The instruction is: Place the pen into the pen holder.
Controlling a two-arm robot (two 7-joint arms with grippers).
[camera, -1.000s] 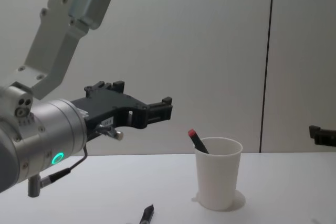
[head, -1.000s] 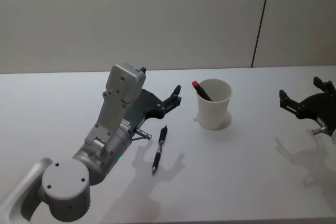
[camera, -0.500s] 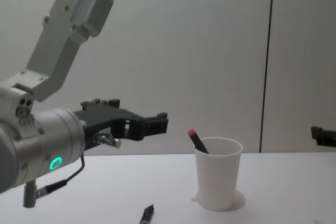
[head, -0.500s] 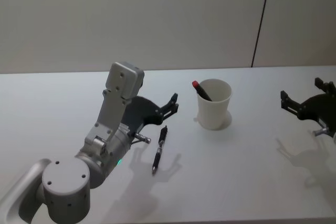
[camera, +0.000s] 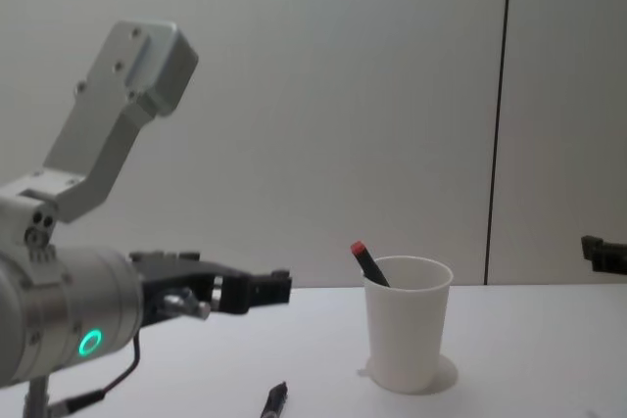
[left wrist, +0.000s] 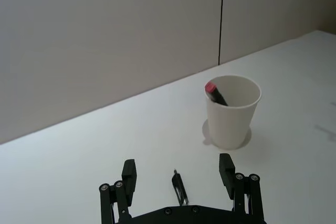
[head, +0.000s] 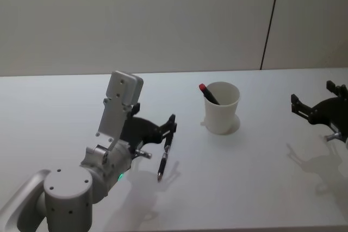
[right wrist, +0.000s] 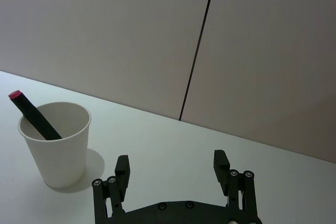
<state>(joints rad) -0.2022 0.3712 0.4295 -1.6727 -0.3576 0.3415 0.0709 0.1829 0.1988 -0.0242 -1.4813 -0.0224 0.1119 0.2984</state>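
A black pen (head: pixel 165 156) lies on the white table, left of the pen holder; it also shows as the pen (left wrist: pixel 179 190) and the pen (camera: pixel 273 400). The pen holder (head: pixel 222 108) is a white paper cup standing upright, also seen as the pen holder (left wrist: pixel 232 111), (right wrist: pixel 55 145), (camera: pixel 407 325). A dark red-capped pen (head: pixel 208 94) leans inside it. My left gripper (head: pixel 169 126) hovers open just above the lying pen's far end; in the left wrist view the gripper (left wrist: pixel 177 167) straddles that pen from above without touching it. My right gripper (head: pixel 311 95) hangs open at the far right, empty.
The white table (head: pixel 250 177) runs back to a plain grey wall with a dark vertical seam (head: pixel 270 20). Nothing else stands on the table around the cup and pen.
My left gripper has come down and drawn back from beside the cup toward the lying pen. The pens, the cup and the right arm have not moved.
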